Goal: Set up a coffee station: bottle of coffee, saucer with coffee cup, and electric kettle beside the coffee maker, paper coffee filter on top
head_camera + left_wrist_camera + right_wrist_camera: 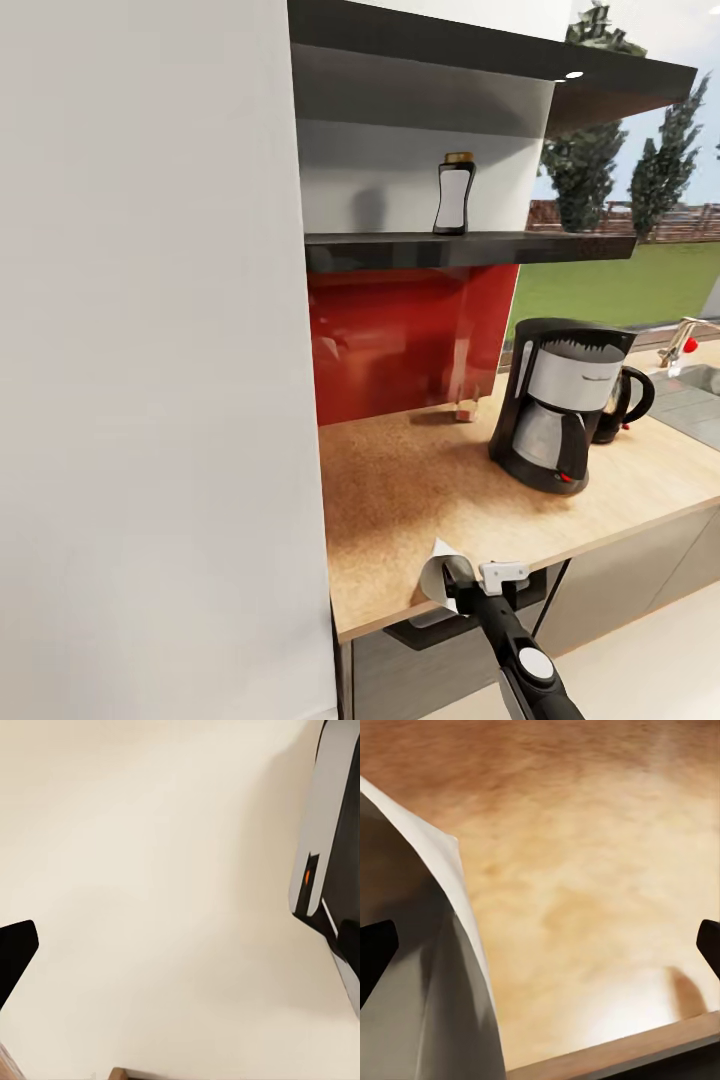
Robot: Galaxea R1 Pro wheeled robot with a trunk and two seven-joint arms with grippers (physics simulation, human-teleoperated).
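When looking across from left to right in the head view, first meet a tall white wall panel (150, 350). Next, up high, find the kitchen shelf (400, 245) with the bottle of coffee (453, 193) standing upright on it, above the shiny red backsplash (400, 340). Below that, see the kitchen countertop (420, 490), bare at this end.

Down at its front edge, spot the right gripper (455, 580) with the paper coffee filter (437, 575) at its tip. From the right wrist view, looks spread wide, with the filter leaning near one dark fingertip (375, 952) and far from the other. Cannot tell if really pinched or just resting there. Cannot tell which way the cone's mouth faces either.

Further right, find the coffee maker (555, 400) standing well back on the counter, with the electric kettle (622, 400) tucked just behind it.

So, from the filter: coffee maker ahead and to the right, top up higher than the gripper. Probably needs lifting up, forward and right. Right arm clearly the nearer one.

Of the left gripper, see one dark fingertip (16, 949) over a pale floor (165, 870). Cannot tell if open or closed.
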